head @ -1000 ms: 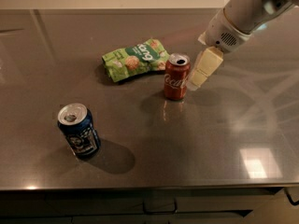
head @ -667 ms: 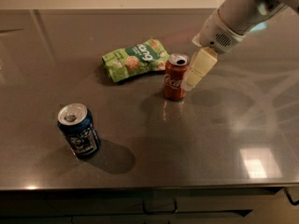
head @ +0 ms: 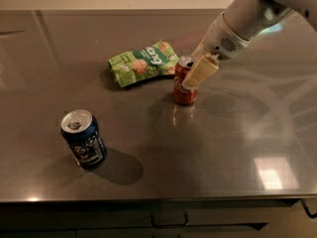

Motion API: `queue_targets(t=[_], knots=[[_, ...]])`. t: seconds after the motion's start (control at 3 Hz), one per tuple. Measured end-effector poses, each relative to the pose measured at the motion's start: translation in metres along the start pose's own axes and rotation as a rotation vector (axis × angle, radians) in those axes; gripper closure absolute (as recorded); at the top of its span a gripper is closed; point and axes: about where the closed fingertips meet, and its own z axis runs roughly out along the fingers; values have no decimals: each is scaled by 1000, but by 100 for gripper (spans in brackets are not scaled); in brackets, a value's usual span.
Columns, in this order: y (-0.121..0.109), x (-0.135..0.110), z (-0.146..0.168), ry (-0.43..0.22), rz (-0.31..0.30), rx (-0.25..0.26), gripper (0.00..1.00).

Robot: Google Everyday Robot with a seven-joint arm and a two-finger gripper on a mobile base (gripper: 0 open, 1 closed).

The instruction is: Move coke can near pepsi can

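The coke can [head: 181,94] stands upright on the grey table [head: 223,148], right of centre. The pepsi can [head: 84,140] stands upright at the front left, well apart from the coke can. My gripper [head: 190,76] reaches down from the upper right and is open around the top of the coke can. One cream finger [head: 200,72] lies across the can's front right side; the other finger is mostly hidden behind the can.
A green snack bag [head: 143,63] lies flat just behind and left of the coke can. The table's front edge [head: 158,198] runs along the bottom, with drawers below it.
My gripper has moved left and slightly down, from beside the coke can's right side to over and around it. Both cans and the bag have stayed in place.
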Motion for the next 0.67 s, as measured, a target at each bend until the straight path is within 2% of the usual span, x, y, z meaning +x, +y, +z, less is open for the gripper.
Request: queue_targets(t=[0.67], knots=[[19, -17, -9, -47, -23, -30, 88]])
